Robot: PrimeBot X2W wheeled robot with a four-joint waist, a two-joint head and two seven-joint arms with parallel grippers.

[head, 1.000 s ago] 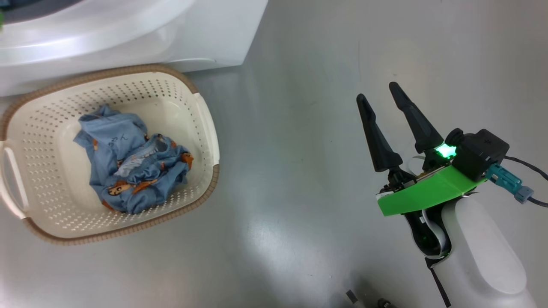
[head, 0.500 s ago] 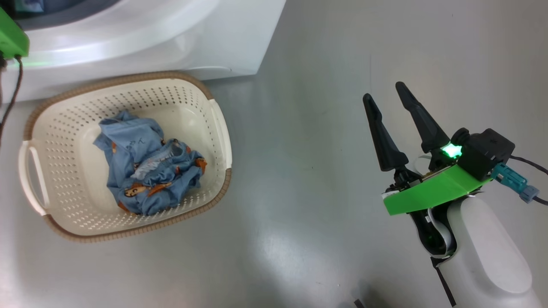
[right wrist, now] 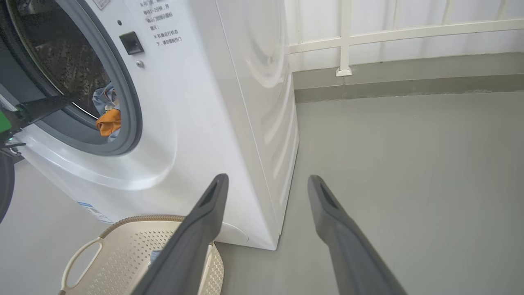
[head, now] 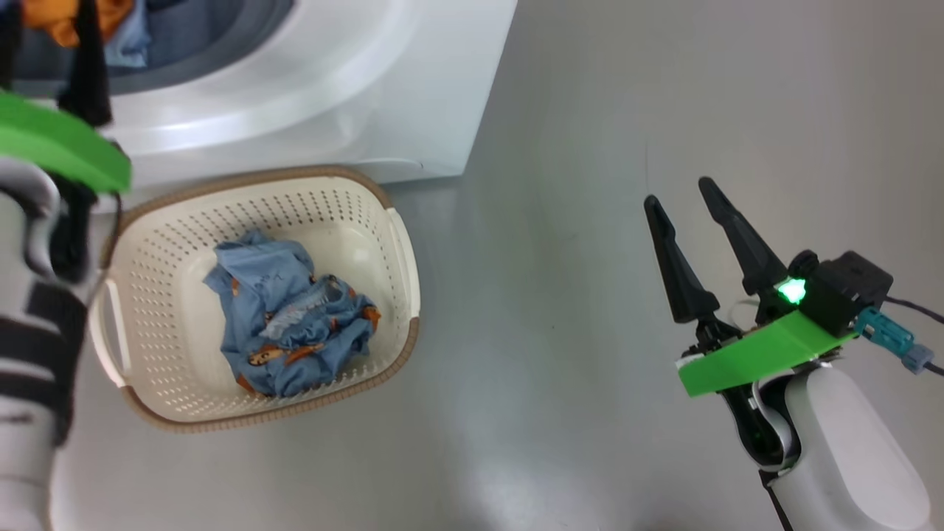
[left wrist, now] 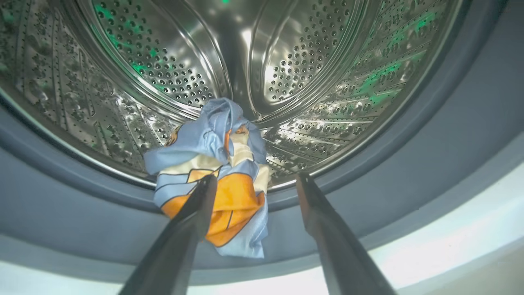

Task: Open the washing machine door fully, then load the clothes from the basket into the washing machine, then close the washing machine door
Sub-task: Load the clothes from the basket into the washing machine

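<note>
The washing machine (head: 354,88) stands at the top left, its drum mouth uncovered; the edge of the open washing machine door shows at the left of the right wrist view. A light blue and orange garment (left wrist: 221,164) lies on the drum lip and hangs over the grey gasket (left wrist: 82,221). My left gripper (left wrist: 256,179) is open at the drum mouth, its left finger passing in front of that garment. More of the clothes (head: 287,332) lie bunched in the basket (head: 258,181) on the floor before the machine. My right gripper (head: 678,192) hovers open and empty over bare floor, well right of the basket.
Grey floor (head: 560,295) stretches to the right of the machine and basket. A wall with a white railing (right wrist: 344,41) runs behind. The right wrist view shows the machine's front (right wrist: 196,123), the garment in its mouth (right wrist: 108,123) and the basket's near end (right wrist: 123,254).
The head camera has shifted, bringing the drum mouth and my left arm into view at the left. The basket's clothes and the open right gripper look unchanged.
</note>
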